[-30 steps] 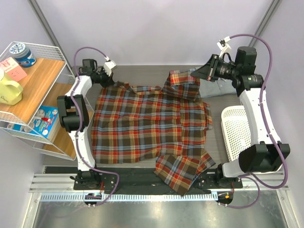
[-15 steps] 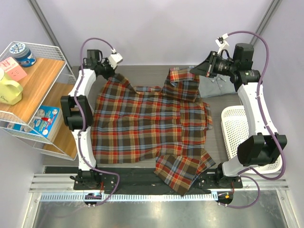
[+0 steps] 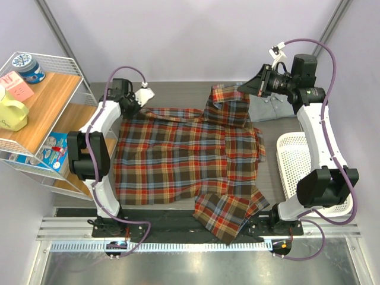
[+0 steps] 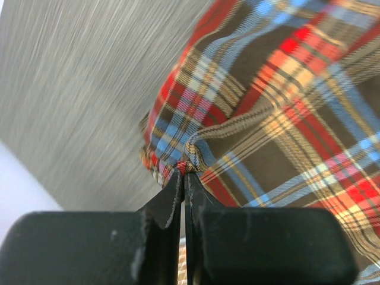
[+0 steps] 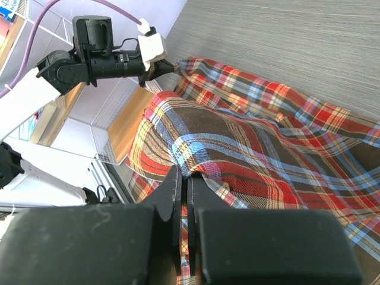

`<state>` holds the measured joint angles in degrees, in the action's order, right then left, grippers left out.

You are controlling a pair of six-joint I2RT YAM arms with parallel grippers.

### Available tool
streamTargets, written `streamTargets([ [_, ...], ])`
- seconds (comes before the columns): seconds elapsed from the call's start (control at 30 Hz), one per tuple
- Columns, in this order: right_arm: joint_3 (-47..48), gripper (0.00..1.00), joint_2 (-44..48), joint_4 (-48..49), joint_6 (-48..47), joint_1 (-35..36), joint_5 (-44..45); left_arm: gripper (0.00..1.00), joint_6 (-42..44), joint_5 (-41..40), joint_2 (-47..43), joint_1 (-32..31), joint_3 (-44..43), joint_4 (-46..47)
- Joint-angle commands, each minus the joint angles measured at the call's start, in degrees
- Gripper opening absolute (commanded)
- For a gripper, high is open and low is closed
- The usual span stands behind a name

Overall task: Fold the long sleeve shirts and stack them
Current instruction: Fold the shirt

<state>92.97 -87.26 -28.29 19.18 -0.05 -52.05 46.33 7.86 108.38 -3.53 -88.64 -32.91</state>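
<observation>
Plaid shirt (image 3: pixel 184 154): flat across desk centre, one flap draped over near edge. Left gripper (image 4: pixel 183 172) pinched tight on its far-left corner, right gripper (image 5: pixel 183 175) clamped on a raised fold by far edge. — jk
Grey-blue shirt (image 3: pixel 270 110)? — mr
Far-right corner, just beside that raised fold. Risks: thin pinches slipping under uneven pull; skewed fold from mismatched arm travel; dragging the grey one along; snagging basket (image 3: pixel 284 142) at right edge. — jk

grey-blue shirt (image 3: pixel 267 111) | left edge hidden behind plaid shirt (image 3: pixel 190 154) | table (image 4: pixel 71 89) blurred
</observation>
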Motion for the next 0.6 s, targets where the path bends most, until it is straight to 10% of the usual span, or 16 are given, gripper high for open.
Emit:
streamTargets([
  [0.0,2.3,0.01,0.4,1.8,-0.7,0.1,-0.8,0.0,-3.6,-6.9,0.0,2.6,-0.7,3.2],
  [0.57,4.5,0.01,-4.5,3.7,-0.5,2.9,-0.1,0.0,-1.7,-4.3,14.2,11.0,-17.4,3.8],
])
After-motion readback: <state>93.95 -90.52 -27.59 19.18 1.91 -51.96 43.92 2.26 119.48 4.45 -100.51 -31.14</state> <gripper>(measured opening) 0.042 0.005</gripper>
